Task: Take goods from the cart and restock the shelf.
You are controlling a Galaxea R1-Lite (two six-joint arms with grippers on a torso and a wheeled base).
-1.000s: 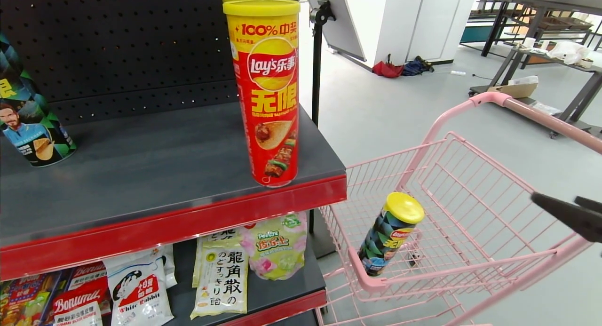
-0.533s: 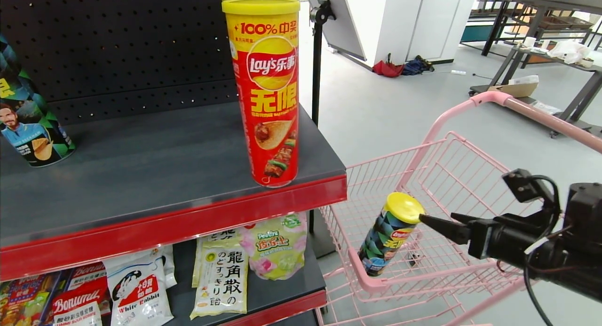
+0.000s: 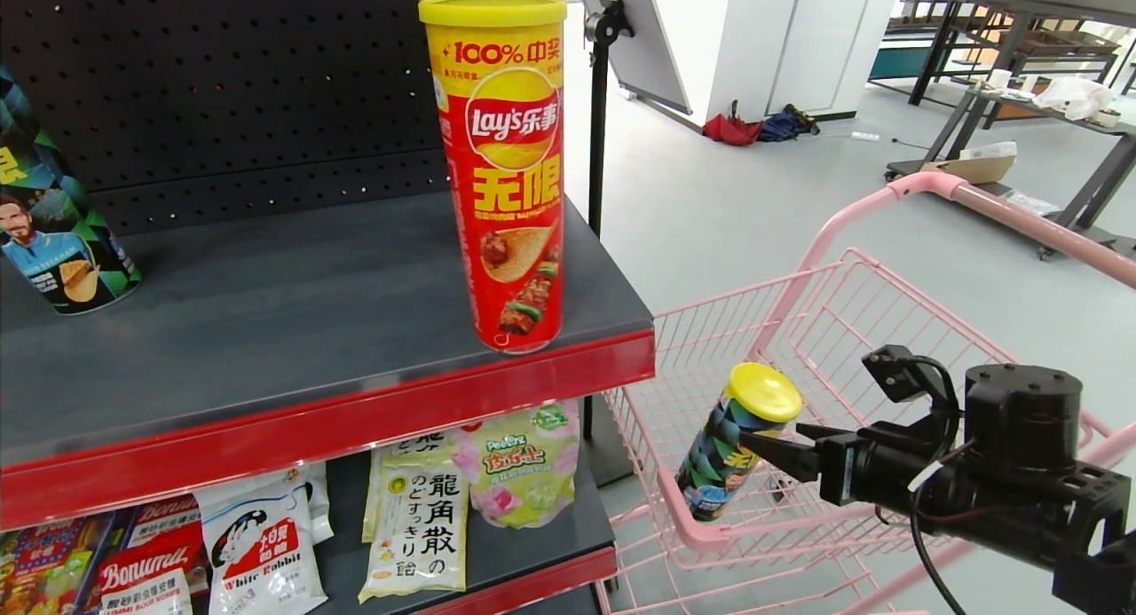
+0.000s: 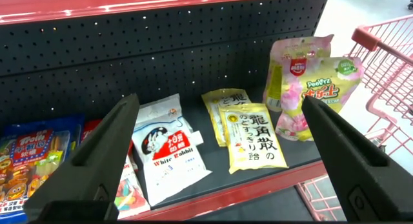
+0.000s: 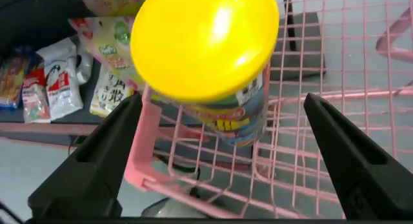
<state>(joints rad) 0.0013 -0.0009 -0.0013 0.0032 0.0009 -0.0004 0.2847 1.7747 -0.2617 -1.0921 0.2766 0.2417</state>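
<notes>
Two right pincer [image 5: 221, 97] fingers [image 5: 345, 156] flank can [image 5: 205, 43].

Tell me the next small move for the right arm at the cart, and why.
Probably ease the right gripper forward a little, then close. Its jaws stand open on either side of the chip can leaning in the cart, but the tips seem barely past its yellow lid, so closing now could slip.

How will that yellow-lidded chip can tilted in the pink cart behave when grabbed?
The chip can is a rigid tube, so it probably keeps its shape. Its glossy round wall may slip or roll. It sits tilted in the cart corner, so a nudge could tip it.
</notes>
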